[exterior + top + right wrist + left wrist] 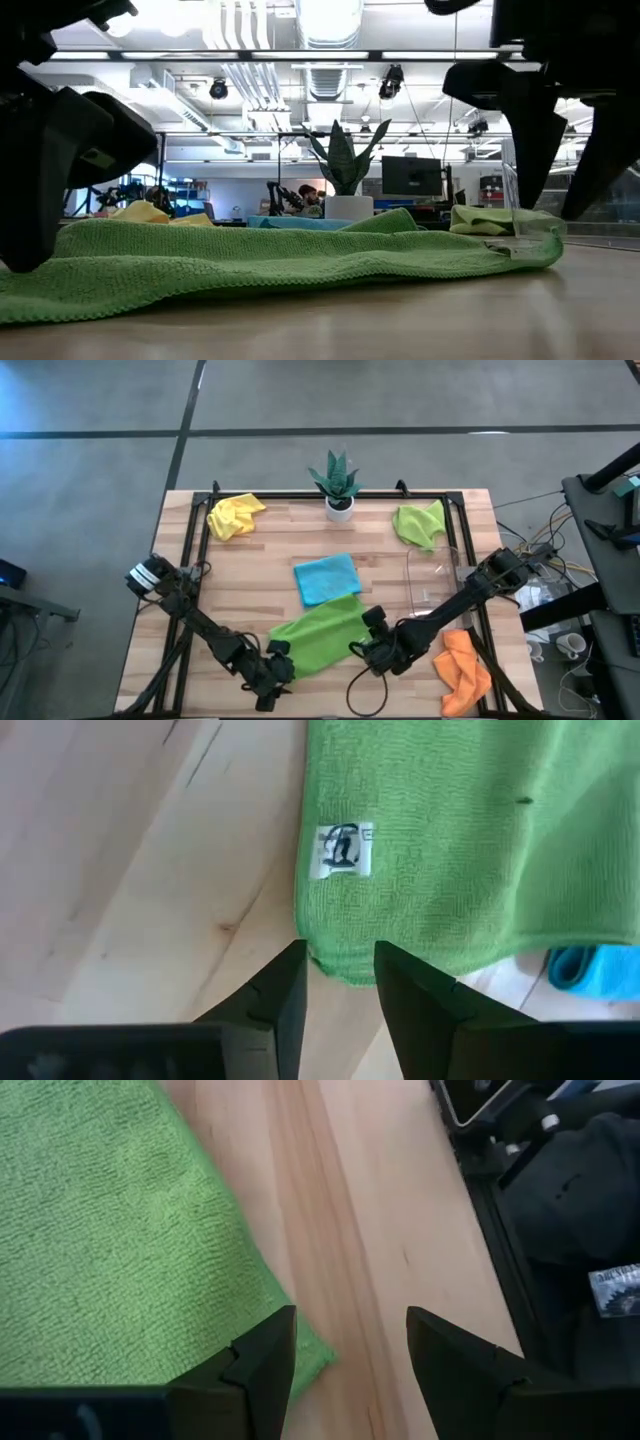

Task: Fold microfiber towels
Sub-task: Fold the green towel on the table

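A lime green towel lies spread on the table near its front edge, its far part overlapping a light blue towel. My left gripper stands open at the green towel's near left corner; the gap between its fingers shows mostly bare wood. My right gripper is open, pointing down just above the towel's right corner, which bears a white tag. A yellow towel, a second green one and an orange one lie crumpled apart. My left gripper has one finger right at the green towel's corner; whether it touches the cloth I cannot tell. The towel lies flat on the table.
A small potted plant stands at the far edge's middle. A clear plastic tray sits right of the blue towel. A dark frame runs along the table's left, right and far sides. Bare wood shows at the table's left.
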Tool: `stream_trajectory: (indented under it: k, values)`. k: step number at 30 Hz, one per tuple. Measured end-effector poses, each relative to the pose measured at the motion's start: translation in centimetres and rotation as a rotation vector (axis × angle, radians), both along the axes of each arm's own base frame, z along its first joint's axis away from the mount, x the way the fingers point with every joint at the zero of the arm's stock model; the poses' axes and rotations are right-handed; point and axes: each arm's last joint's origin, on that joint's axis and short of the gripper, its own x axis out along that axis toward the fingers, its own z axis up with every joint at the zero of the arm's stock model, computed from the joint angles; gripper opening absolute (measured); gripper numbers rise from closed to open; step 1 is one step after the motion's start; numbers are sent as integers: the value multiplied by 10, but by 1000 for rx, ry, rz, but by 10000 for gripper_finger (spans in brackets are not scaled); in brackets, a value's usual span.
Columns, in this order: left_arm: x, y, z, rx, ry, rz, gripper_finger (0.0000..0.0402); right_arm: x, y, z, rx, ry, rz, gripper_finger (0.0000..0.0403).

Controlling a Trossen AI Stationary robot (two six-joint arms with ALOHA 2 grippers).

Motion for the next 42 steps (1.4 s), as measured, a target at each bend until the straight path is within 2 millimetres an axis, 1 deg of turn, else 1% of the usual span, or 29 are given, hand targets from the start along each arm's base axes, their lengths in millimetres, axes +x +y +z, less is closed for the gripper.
stream_trajectory:
  k: [5,9,14,19,24,29,30,33,36,42]
  values:
    - [1,1,0,-2,0,2,176,-2,-1,-13,-21,42,52,116]
    - [1,0,0,-4,1,0,176,-1,-1,-14,-10,28,52,109]
    - [0,0,0,-5,2,-1,176,-1,-2,-18,17,39,50,94]
    - [0,1,0,-5,2,-1,176,2,-2,-18,34,15,45,78]
    - [1,0,1,-7,1,-2,176,5,-9,-19,45,19,17,56]
    - [1,0,2,-11,-3,-1,176,7,-12,-20,52,22,-3,16]
    - [1,0,2,-11,-3,-1,176,7,-12,-19,52,21,-3,13]
    - [1,0,2,-12,-3,2,176,10,-11,-13,56,8,-5,10]
    - [2,0,2,-11,-7,32,176,16,-11,1,51,-52,-25,9]
    - [2,2,2,13,-18,54,176,27,-31,16,79,-111,-184,9]
